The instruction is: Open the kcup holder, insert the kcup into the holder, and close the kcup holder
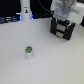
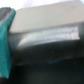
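Exterior view, item one: the robot's gripper, a black boxy unit with pale grey front plates, over the white worktop [image 1: 50, 60] toward the exterior view's right. White robot arm directly above it, the gripper [image 1: 63, 18] being its lower end. Jaws are lost against the black body, so I cannot tell whether they stand wide, narrow, or closed on anything. No kcup holder can be made out.

Item two: kcup [image 1: 29, 51], a small white pod with a green top, upright on the worktop. It sits well apart from the jaws, off toward the exterior view's left and nearer the camera, touching nothing else.

Item three: white bottle-shaped post [image 1: 25, 11], standing at the far edge of the worktop, well apart from the jaws on the exterior view's left, with a dark band of background behind it.

Wrist view, item one: a dark, glossy surface fills most of the frame, very close and heavily blurred, with a paler grey strip [image 2: 47, 36] across it; likely part of the gripper itself.

Item two: a teal-green edge [image 2: 6, 42] at one side, identity unclear. Jaws cannot be made out here.
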